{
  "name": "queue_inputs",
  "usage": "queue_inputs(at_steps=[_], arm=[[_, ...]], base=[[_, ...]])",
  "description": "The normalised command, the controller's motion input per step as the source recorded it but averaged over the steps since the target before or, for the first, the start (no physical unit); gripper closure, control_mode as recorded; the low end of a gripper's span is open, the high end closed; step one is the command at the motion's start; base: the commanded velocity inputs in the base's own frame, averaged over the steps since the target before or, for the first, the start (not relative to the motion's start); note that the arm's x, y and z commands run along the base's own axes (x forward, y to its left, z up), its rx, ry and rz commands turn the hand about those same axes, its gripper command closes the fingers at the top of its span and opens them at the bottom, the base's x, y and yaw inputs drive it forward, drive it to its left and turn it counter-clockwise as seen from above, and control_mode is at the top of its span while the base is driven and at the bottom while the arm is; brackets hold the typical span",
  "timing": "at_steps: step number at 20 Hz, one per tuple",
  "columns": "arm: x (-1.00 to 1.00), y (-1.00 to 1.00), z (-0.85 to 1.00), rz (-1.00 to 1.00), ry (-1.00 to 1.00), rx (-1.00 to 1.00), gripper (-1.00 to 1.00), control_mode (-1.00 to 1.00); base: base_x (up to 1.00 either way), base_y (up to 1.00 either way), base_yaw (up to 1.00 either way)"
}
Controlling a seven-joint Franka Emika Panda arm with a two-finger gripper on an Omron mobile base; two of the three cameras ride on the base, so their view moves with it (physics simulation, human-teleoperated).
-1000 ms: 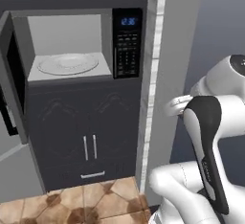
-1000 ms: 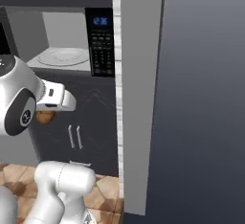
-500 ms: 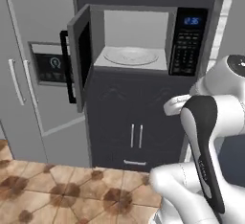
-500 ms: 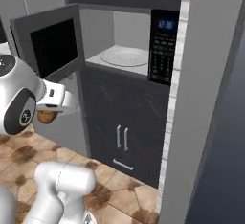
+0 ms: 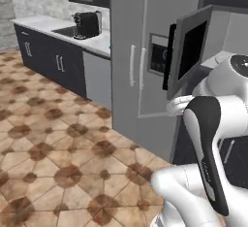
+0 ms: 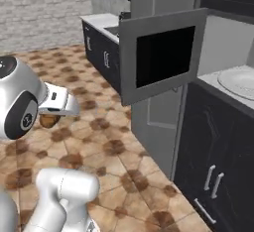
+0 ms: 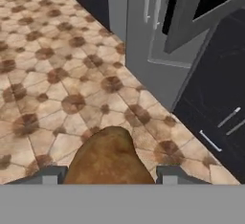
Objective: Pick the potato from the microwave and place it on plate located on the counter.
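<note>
The potato [image 7: 107, 157] is showing a matte, slightly mottled brown skin, sitting between the dark, dull fingertips [image 7: 48, 175]. The floor tiles [image 5: 53, 138] are looking like worn terracotta stone with darker blotches, faintly rough. The microwave [image 6: 163, 60] door is presenting a flat grey frame, perhaps brushed metal, around a glossy black window. The fridge [image 5: 140, 51] is wearing a smooth satin grey finish. The counter [image 5: 58, 27] is appearing pale and polished over dark matte cabinets [image 5: 48, 61] with shiny silver handles. The turntable disc [image 6: 240, 80] is looking glassy and translucent.
</note>
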Motion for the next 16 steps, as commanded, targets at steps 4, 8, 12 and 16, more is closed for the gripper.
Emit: queue_inputs(at_steps=[4, 8, 12, 16], arm=[[0.00, 0.00, 0.00, 0.00, 0.00, 0.00, 1.00, 1.00], [0.00, 0.00, 0.00, 0.00, 0.00, 0.00, 1.00, 1.00], [0.00, 0.00, 0.00, 0.00, 0.00, 0.00, 1.00, 1.00], [0.00, 0.00, 0.00, 0.00, 0.00, 0.00, 1.00, 1.00]], base=[[-0.42, 0.00, 1.00], [-0.36, 0.00, 1.00], [-0.04, 0.00, 0.89], [0.22, 0.00, 0.46]])
